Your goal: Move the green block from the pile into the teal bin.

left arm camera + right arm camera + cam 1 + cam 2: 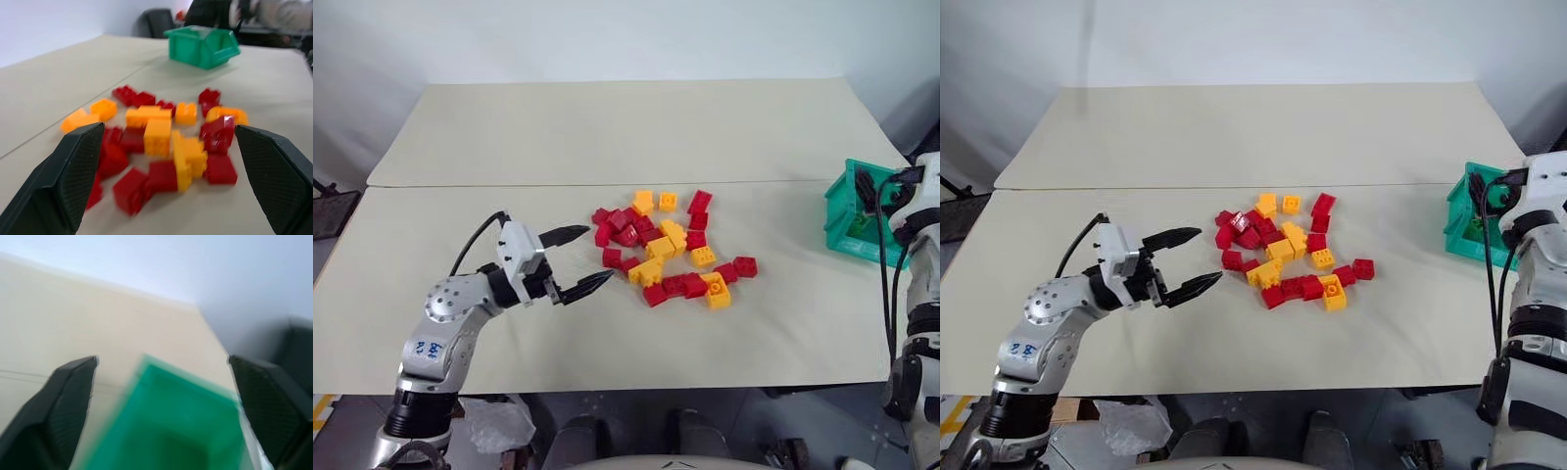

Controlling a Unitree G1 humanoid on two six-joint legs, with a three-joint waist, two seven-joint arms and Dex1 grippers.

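Above the teal bin [181, 426] the right pincer [161, 396] gapes wide, holding nothing; bin's contents unclear.

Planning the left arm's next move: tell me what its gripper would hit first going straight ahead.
Probably the pile of small red and yellow plastic bricks: the open left gripper points level at its near edge, just short of it.

A beige table [607, 127] is spreading across most of the scene, and a seam [509, 184] is running from left to right across its top, dividing a far panel from a near one. A pale wall [607, 39] is rising behind the far edge. A crumpled clear plastic bag [494, 423] is lying below the near edge, toward the left. A dark chair [159, 22] is standing beyond the table's end.
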